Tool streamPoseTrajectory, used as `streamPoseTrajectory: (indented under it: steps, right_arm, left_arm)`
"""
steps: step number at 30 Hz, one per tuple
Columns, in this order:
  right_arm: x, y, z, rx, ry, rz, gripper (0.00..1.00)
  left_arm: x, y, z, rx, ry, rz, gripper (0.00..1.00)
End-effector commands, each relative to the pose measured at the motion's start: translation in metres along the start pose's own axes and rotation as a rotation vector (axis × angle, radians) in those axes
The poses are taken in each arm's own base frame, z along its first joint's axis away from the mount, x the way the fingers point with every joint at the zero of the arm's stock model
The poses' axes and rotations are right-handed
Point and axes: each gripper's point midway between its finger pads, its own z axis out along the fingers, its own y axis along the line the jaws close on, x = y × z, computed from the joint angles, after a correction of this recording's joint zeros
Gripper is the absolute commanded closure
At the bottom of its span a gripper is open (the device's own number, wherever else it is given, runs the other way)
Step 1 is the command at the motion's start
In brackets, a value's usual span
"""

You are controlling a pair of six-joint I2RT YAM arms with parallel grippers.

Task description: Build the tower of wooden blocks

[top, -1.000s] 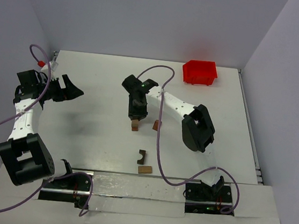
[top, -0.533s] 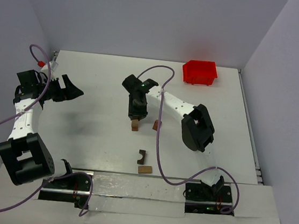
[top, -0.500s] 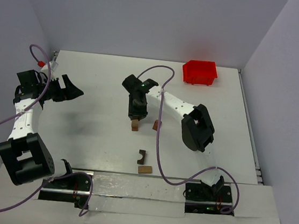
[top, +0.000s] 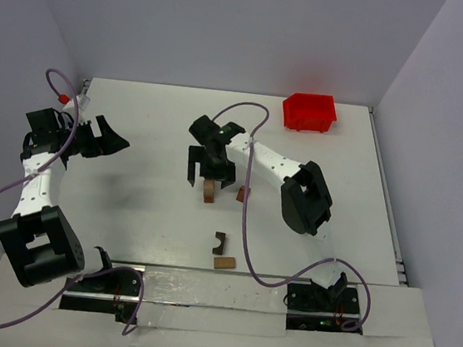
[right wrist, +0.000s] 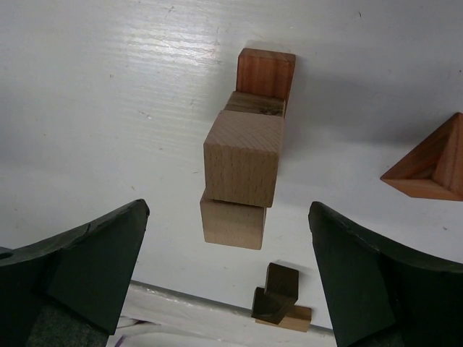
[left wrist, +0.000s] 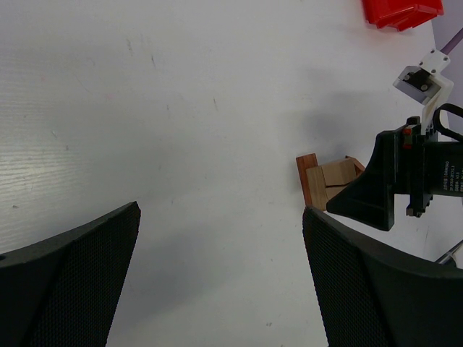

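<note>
- A white table (top: 144,205) is enclosed by pale grey-lilac walls, and the two arm bases are bolted at its near edge.
- A red bin (top: 309,112) is set at the far right of the table, well apart from everything else.
- The tower (top: 209,191) is found near the middle of the table, directly under the right gripper (top: 211,177).
- In the right wrist view the tower (right wrist: 242,168) is seen from above: a pale cube lies uppermost, a second pale block shows beneath it, and a reddish-brown block (right wrist: 265,73) is pressed against the stack's other side. The number of layers cannot be told.
- The right gripper's jaws are spread wide. Its fingers (right wrist: 90,256) are held on either side of the tower, clear of it, and nothing is held.
- A triangular block (top: 242,194) lies just to the right of the tower, apart from it.
- An arch-notched block (top: 219,242) and a small tan bar (top: 223,263) lie nearer the bases, one just beyond the other.
- The left gripper (top: 108,141) is raised at the far left of the table, well away from the blocks. Its jaws are likewise wide apart and empty, as shown in the left wrist view.
</note>
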Motion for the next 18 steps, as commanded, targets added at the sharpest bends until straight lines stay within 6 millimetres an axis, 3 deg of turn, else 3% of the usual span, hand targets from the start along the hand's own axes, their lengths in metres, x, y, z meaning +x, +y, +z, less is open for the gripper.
streamPoseTrajectory:
  steps: [1,5,10,13,15,18]
  right_arm:
    - [-0.004,0.007,-0.010,-0.038,-0.019,-0.002,0.00]
    - [0.001,0.017,-0.031,-0.081,-0.052,-0.066,0.00]
    - [0.003,0.029,-0.099,-0.201,-0.201,-0.219,0.00]
    - [0.019,0.024,-0.129,-0.279,-0.235,-0.332,0.00]
    - [0.030,0.017,-0.137,-0.314,-0.243,-0.440,0.00]
    - [0.045,0.003,-0.169,-0.408,-0.283,-0.601,0.00]
  left_arm:
    - [-0.016,-0.004,-0.002,0.026,-0.042,0.060,0.01]
    - [-0.017,-0.015,-0.007,0.066,-0.039,0.090,0.01]
    - [-0.024,-0.037,-0.021,0.121,-0.058,0.178,0.01]
    - [-0.026,-0.047,-0.030,0.128,-0.072,0.213,0.01]
    - [-0.027,-0.053,-0.035,0.132,-0.077,0.235,0.01]
    - [-0.026,-0.060,-0.042,0.129,-0.084,0.272,0.01]
